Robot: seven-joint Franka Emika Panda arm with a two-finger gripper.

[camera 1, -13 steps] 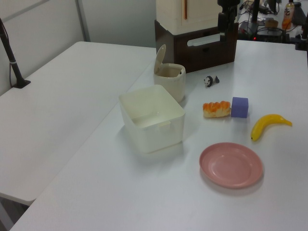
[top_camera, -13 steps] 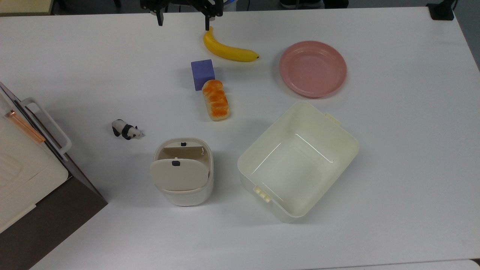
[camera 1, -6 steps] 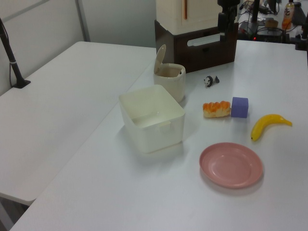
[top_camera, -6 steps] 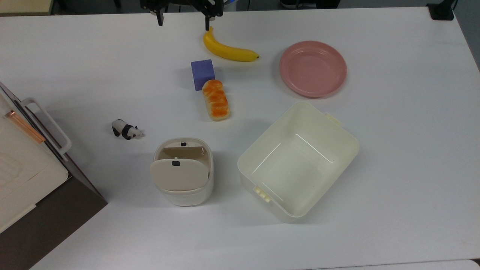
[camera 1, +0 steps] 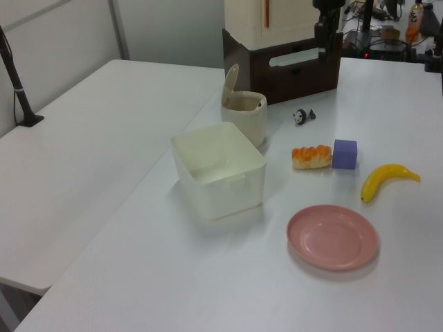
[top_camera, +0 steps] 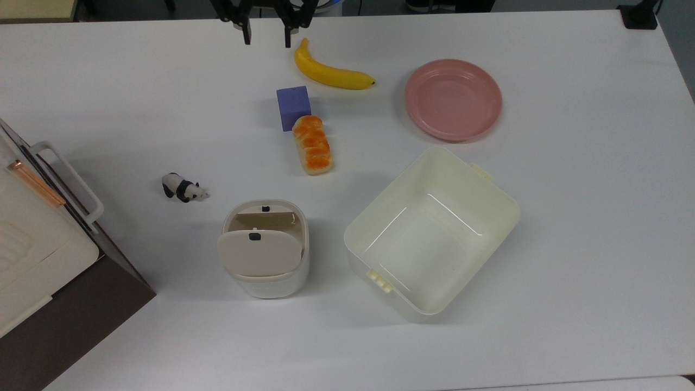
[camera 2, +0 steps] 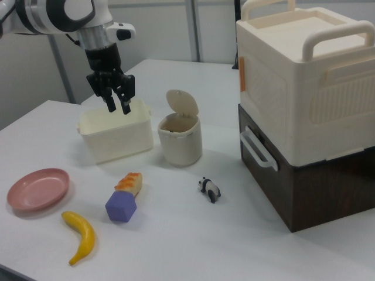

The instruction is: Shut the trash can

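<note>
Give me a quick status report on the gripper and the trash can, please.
Gripper open, empty, raised at the far table edge. Trash can untouched, lid up. Purple block and bread lie between them; clear above.

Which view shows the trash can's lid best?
The right view: the lid stands raised, its broad face showing, over the open trash can, nothing in front. The top view looks down on the raised lid, partly covering the opening. The left view gives it edge-on.
</note>
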